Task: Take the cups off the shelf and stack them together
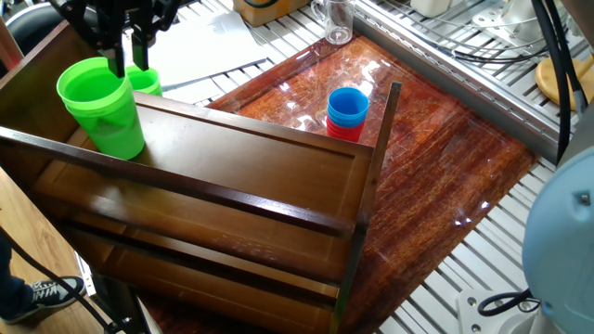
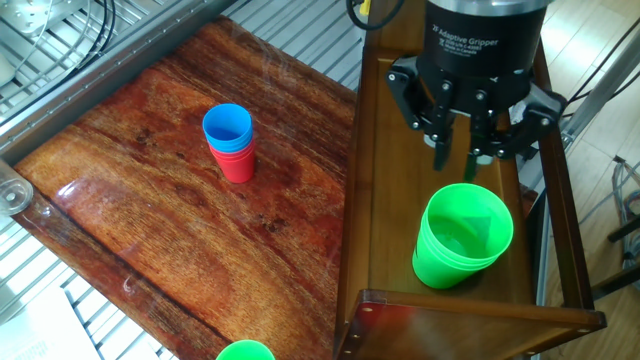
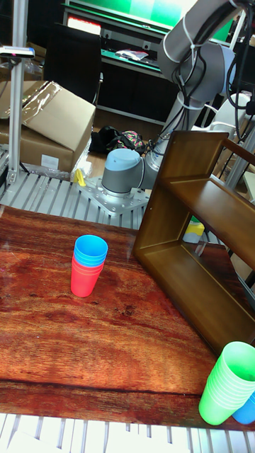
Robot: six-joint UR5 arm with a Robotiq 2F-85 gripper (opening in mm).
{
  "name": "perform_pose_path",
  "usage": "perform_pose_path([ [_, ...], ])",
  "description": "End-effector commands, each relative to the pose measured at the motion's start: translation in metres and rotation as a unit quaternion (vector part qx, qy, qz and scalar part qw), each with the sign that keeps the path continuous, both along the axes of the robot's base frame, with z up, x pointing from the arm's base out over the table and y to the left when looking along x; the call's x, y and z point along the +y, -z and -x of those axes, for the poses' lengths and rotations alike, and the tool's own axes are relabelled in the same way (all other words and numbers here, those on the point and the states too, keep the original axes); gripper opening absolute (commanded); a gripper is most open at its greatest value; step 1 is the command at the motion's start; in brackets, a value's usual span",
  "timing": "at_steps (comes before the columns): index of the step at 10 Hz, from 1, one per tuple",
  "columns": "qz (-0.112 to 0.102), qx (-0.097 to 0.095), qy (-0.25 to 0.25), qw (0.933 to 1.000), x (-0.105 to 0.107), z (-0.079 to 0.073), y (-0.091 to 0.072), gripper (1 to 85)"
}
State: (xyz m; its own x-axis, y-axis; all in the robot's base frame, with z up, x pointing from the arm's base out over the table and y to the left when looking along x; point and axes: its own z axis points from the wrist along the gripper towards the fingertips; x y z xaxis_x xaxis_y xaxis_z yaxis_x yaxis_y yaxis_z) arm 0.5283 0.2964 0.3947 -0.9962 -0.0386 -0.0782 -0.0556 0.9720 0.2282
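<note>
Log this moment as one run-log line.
gripper: open, above green cup | green cup: upright on shelf | blue cup: nested in red cup on tabletop | phase: pre-grasp

red cup [image 2: 238, 166] partly hidden by blue cup [image 2: 227, 126] nested in it, shelf [image 1: 232, 186] cut off at frame edge
</note>
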Motion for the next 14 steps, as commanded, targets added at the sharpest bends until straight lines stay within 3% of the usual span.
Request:
perform_pose_path([
  [1, -0.011, 0.003, 0.023, 0.9997, 0.001, -0.005, 0.002, 29.7],
  [5, -0.031, 0.002, 0.043, 0.9986, 0.009, -0.012, 0.005, 29.7],
  [14, -0.028, -0.014, 0.043, 0.9986, 0.004, -0.029, 0.017, 29.7],
])
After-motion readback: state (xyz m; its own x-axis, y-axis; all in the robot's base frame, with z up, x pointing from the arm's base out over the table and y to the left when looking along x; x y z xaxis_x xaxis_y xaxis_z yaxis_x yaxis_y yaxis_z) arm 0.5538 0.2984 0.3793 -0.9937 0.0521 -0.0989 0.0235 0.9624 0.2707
